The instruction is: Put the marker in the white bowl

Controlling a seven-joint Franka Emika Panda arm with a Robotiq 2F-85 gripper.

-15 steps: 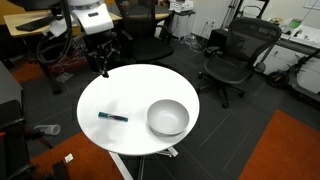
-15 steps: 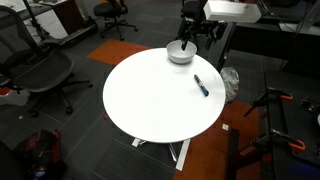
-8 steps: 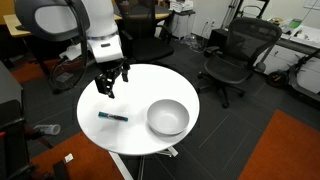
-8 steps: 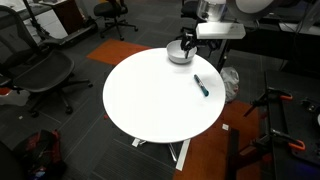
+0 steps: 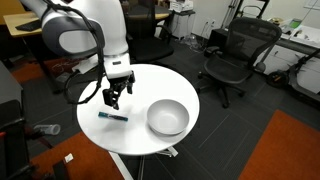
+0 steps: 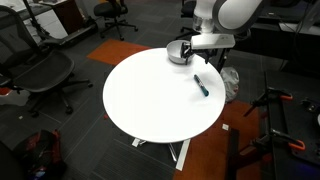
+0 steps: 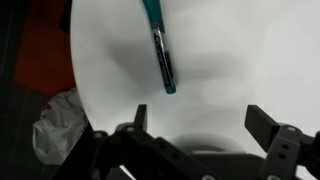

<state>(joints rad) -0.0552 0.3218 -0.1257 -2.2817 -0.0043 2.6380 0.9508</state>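
One marker [image 5: 112, 117] is seen lying flat on the table [image 5: 135, 140], left of the bowl [image 5: 168, 118] and well apart from it. The gripper [image 5: 113, 97] is held well above the table, not yet over the marker, its fingers [image 7: 262, 122] spread wide with nothing between them.

In the wrist view the marker is seen beyond the fingers and off to one side of the gap, not yet between them.

Risks judged from here:
- If the gripper is lowered without being centred, the marker may be missed or nudged by one finger. Being slim and round, it could then be rolled toward the near table edge.
- If the gripper is lowered too far, the fingertips could be driven into the tabletop.
- If the marker is pinched near one end, it may be tilted in the grip. It could then be slipped out during the carry to the right, or knocked against the bowl rim and dropped outside.
- The bowl looks light, so it could be shoved by a low approach.
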